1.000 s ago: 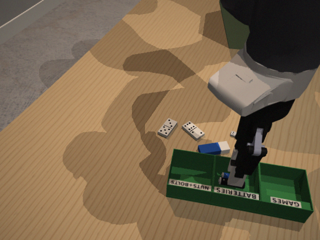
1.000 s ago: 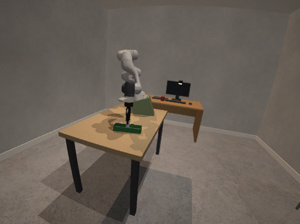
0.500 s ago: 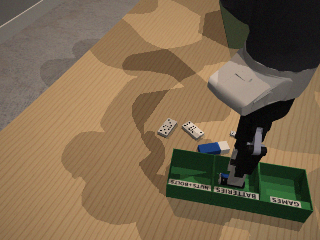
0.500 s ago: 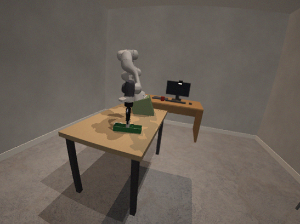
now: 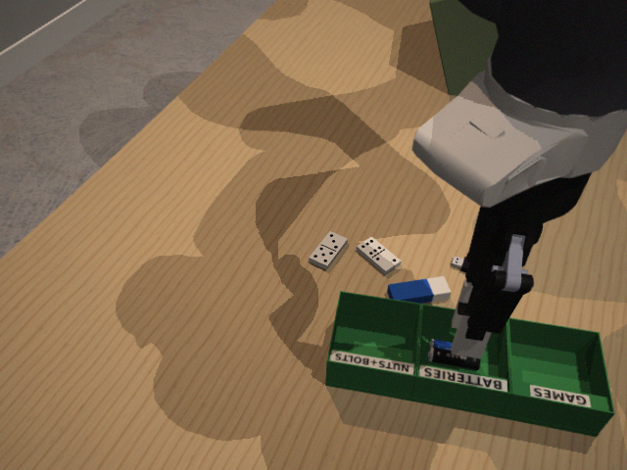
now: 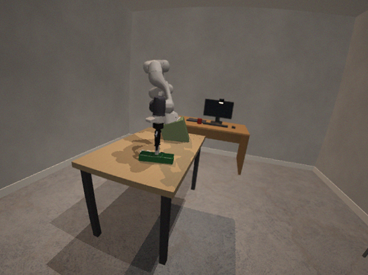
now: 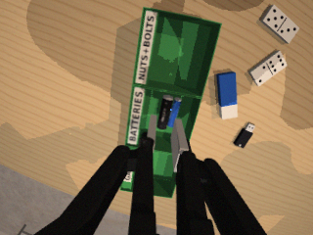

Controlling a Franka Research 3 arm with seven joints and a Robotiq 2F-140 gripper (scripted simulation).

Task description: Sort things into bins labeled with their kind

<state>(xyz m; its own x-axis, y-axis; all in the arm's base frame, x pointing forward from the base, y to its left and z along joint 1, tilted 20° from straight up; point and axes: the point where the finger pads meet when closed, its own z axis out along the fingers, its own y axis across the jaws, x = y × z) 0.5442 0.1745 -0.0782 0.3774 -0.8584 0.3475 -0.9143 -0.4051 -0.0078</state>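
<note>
- Step in hand: release of the blue battery (image 5: 443, 345) (image 7: 174, 113), which lies beside the black battery (image 5: 443, 356) (image 7: 166, 110) in the BATTERIES compartment of the green bin (image 5: 374, 380) (image 6: 156, 159) (image 7: 210, 59).
- Gripper (image 5: 468, 349) (image 6: 156, 152) (image 7: 163, 126): jaws slightly apart, apparently clamping nothing.
- Next move: probably a straight lift clear of the walls, then the near domino (image 5: 378, 255) (image 7: 268, 68) and far domino (image 5: 327, 250) (image 7: 280, 23) to GAMES.
- Surface: striped wooden table (image 5: 202, 328) (image 6: 117, 162) (image 7: 73, 73), patched with shadow; eraser (image 5: 410, 290) (image 7: 227, 90) and USB stick (image 5: 457, 261) (image 7: 244, 135) belong there, unlabelled.
- Room: grey walls; desk (image 6: 220, 134) with monitor (image 6: 217, 109) behind.
</note>
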